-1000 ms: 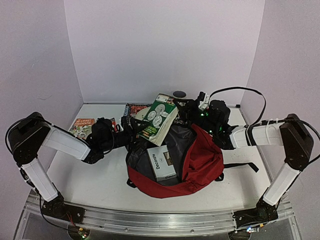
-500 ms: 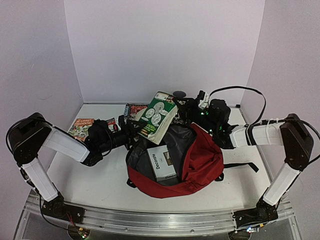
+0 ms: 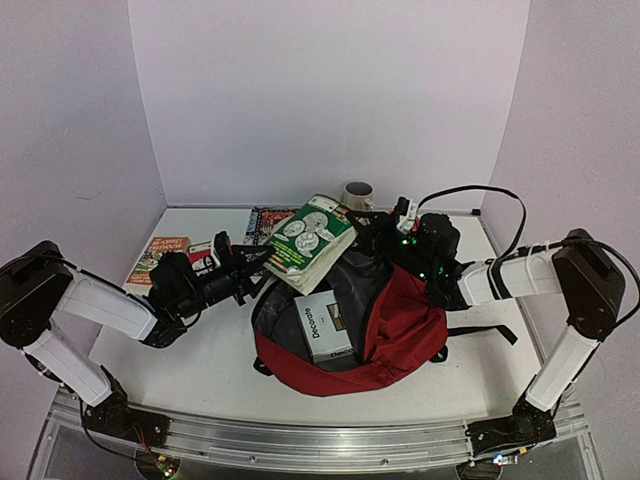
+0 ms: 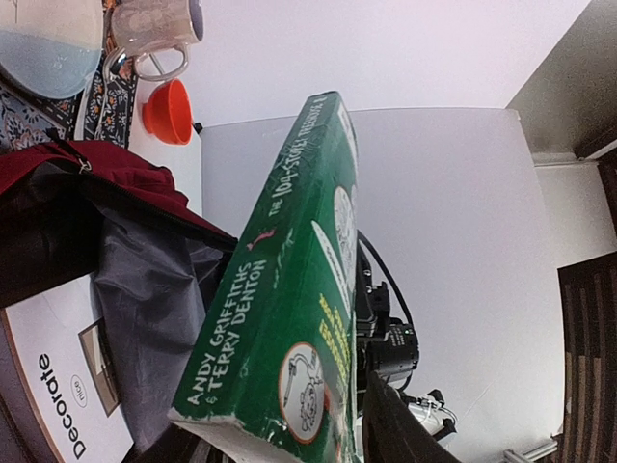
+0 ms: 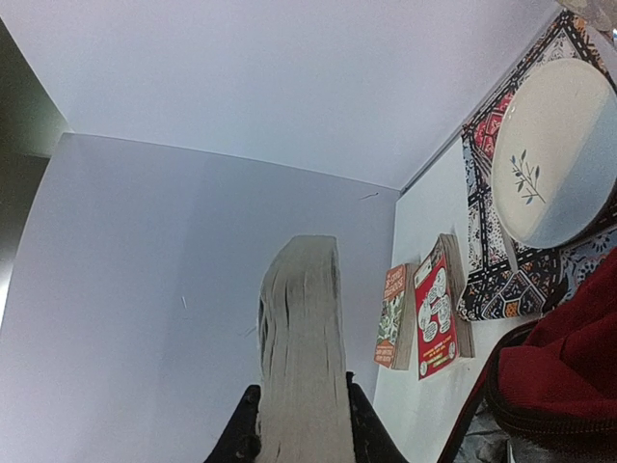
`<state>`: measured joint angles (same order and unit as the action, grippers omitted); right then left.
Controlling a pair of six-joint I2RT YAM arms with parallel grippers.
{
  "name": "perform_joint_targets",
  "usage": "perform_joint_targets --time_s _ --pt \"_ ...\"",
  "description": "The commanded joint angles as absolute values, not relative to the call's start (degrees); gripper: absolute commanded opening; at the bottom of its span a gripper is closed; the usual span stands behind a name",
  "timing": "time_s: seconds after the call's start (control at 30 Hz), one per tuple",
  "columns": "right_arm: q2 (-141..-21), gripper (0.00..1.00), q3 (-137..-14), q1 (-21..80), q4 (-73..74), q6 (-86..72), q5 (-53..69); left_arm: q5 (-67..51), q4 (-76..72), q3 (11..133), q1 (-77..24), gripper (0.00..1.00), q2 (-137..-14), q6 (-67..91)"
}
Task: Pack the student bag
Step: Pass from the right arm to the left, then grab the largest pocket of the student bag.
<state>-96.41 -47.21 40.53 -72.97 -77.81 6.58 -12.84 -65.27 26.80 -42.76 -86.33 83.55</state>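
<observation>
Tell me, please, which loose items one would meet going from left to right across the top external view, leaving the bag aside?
orange book → red book → green book → mug

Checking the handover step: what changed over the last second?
The green book tipped flatter above the student bag, uncovering a mug behind it. The left arm sank leftward while the left gripper narrowed at the book's left end; a firm grip is unclear. The right gripper kept holding the book. Bag and the white box inside stayed put.
</observation>
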Motion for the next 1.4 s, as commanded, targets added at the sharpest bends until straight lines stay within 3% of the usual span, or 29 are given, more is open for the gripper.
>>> perform_joint_targets --time_s 0.0,0.3,0.47,0.67,0.83,1.07,1.37 --pt "-96.9 0.08 -46.7 40.8 -101.6 -76.3 10.1 -8.1 -72.7 26.7 -42.1 0.47 -82.6 81.7" --pt "-97.0 0.10 -47.0 41.2 -100.8 -74.9 12.1 -7.6 -72.9 27.9 -42.1 0.43 -82.8 82.5" --pt "-97.1 0.12 -46.8 41.2 -100.7 -74.5 12.2 -7.1 -72.9 27.7 -42.1 0.29 -82.5 82.4" --pt "-96.5 0.27 -46.0 41.2 -97.8 -71.3 12.5 -5.7 -72.8 25.5 -42.1 0.02 -81.5 80.6" --pt "-94.6 0.43 -44.8 41.2 -89.3 -64.9 12.8 -5.2 -72.7 23.5 -40.3 0.00 -79.7 78.7" --pt "-90.6 0.58 -44.7 40.8 -71.2 -55.2 15.0 -8.1 -71.9 22.3 -36.1 0.00 -77.0 78.6" --pt "-82.4 0.77 -54.2 40.8 -25.9 -34.8 7.1 -13.8 -67.2 21.5 -29.4 0.00 -72.9 78.6"
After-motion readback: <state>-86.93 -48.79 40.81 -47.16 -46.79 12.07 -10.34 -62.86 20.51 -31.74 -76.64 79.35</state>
